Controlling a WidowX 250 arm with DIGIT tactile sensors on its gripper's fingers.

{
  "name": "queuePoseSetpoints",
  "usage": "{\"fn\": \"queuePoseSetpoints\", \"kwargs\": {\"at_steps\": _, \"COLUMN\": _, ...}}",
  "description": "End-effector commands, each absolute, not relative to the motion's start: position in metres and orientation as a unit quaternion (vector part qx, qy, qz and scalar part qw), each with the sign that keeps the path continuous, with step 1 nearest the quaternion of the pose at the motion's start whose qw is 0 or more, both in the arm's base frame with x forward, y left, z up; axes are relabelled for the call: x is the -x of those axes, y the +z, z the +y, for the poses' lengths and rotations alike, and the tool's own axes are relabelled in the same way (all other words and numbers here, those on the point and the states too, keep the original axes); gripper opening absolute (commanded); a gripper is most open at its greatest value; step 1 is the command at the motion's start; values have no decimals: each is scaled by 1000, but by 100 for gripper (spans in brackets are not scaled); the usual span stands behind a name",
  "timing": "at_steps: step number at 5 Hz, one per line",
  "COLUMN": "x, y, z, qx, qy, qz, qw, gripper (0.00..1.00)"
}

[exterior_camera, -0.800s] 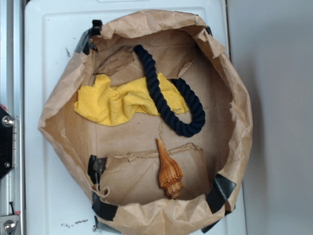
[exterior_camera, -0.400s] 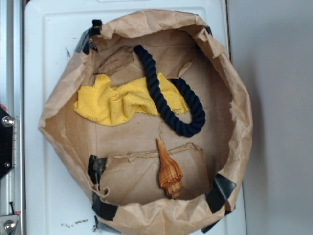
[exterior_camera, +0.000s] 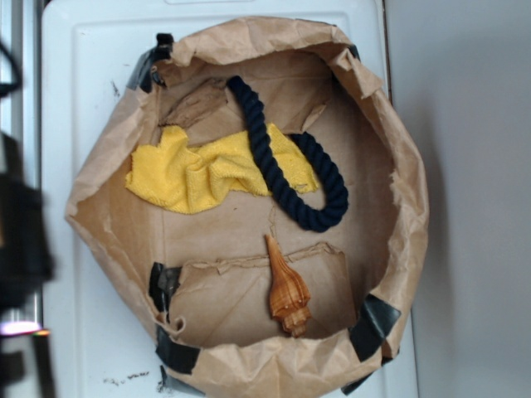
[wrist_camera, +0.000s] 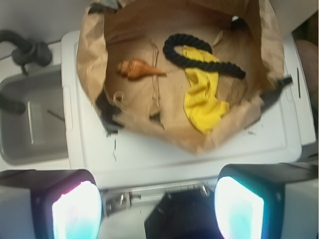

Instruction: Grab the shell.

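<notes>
The shell (exterior_camera: pixel 286 290) is orange-brown, with its pointed spire toward the rope and its knobbly end near the bag's front wall. It lies alone on the paper floor of an open brown bag (exterior_camera: pixel 406 207). In the wrist view the shell (wrist_camera: pixel 137 69) sits far ahead at the upper left, inside the bag (wrist_camera: pixel 92 50). My gripper (wrist_camera: pixel 158 209) is open, its two pale glowing pads wide apart with nothing between them, well short of the bag. In the exterior view only a dark blurred arm (exterior_camera: pixel 21 240) shows at the left edge.
A yellow cloth (exterior_camera: pixel 199 174) and a dark blue rope (exterior_camera: pixel 286 166) lie across the bag's middle, with a crumpled paper scrap (exterior_camera: pixel 195 104) behind them. The bag stands on a white board (exterior_camera: pixel 58 124). A grey bin (wrist_camera: pixel 35 119) and black cable (wrist_camera: pixel 25 50) are at the left.
A dark blurred arm has come into the exterior view at the left edge. The shell, cloth and rope have not moved.
</notes>
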State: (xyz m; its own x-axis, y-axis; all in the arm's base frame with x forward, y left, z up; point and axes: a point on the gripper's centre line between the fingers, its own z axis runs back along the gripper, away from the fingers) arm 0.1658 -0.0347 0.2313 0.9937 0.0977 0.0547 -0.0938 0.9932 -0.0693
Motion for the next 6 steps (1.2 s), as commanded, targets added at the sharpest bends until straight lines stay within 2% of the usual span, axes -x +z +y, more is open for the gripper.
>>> {"fn": "queuePoseSetpoints", "kwargs": {"at_steps": 1, "x": -220, "y": 217, "z": -23, "qx": 45, "qy": -21, "qz": -74, "qw": 996, "gripper": 100}}
{"fn": "queuePoseSetpoints", "kwargs": {"at_steps": 2, "x": -254, "y": 186, "z": -7, "qx": 29, "qy": -72, "qz": -69, "qw": 995, "gripper": 100}}
{"fn": "queuePoseSetpoints", "kwargs": {"at_steps": 3, "x": -276, "y": 167, "z": 14, "qx": 33, "qy": -96, "qz": -73, "qw": 992, "gripper": 100}}
{"fn": "queuePoseSetpoints", "kwargs": {"at_steps": 4, "x": -289, "y": 159, "z": 21, "qx": 21, "qy": -130, "qz": -90, "qw": 987, "gripper": 100}}
{"fn": "queuePoseSetpoints", "kwargs": {"at_steps": 6, "x": -289, "y": 159, "z": 21, "qx": 21, "qy": -130, "qz": -90, "qw": 987, "gripper": 100}}
